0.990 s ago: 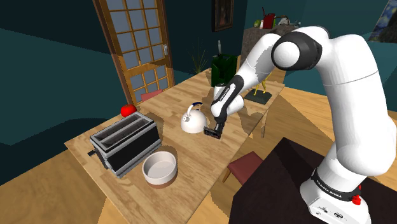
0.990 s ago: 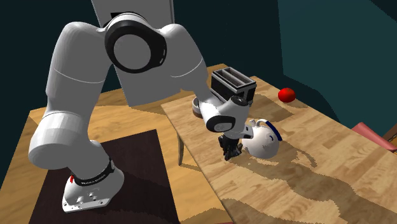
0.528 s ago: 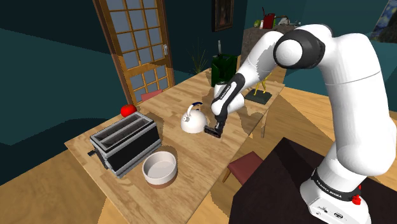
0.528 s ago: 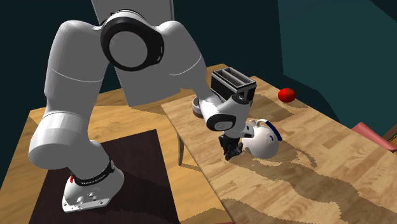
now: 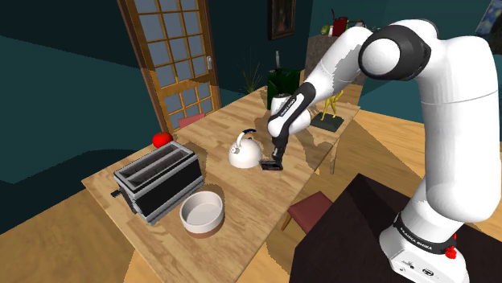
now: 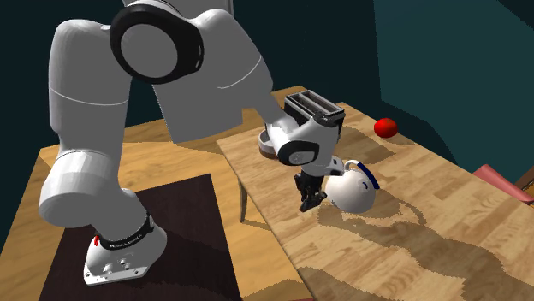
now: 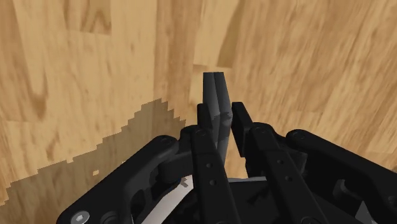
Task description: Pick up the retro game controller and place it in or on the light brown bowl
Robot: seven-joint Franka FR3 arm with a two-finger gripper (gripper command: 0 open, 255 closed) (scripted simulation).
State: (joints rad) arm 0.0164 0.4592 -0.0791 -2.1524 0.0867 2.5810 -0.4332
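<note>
Beside the white kettle (image 5: pixel 243 153), low over the wooden worktop (image 5: pixel 256 211), the retro game controller (image 5: pixel 270 166) is clamped between the jaws. In the wrist view it is a thin dark slab (image 7: pixel 214 95) pinched flat between the two black fingers (image 7: pixel 205 130), which press on its broad faces.

By that, the grasp looks made. The shoulder view is too poor to say whether the controller has fully cleared the wood, though it seems to hang slightly above it. What is left is the greater part: raising it, carrying it past the kettle toward the bowl (image 5: pixel 202 213), which is pale inside with a brown base, and letting go there. That bowl stands well apart from the controller, near the worktop's front edge, just beside the black toaster (image 5: pixel 158 182), and holds nothing.

Judging by the wrist view, the controller's long axis runs crosswise to the fingers. Its free end points out sideways over the worktop, and its narrow edge faces the wrist camera.
</note>
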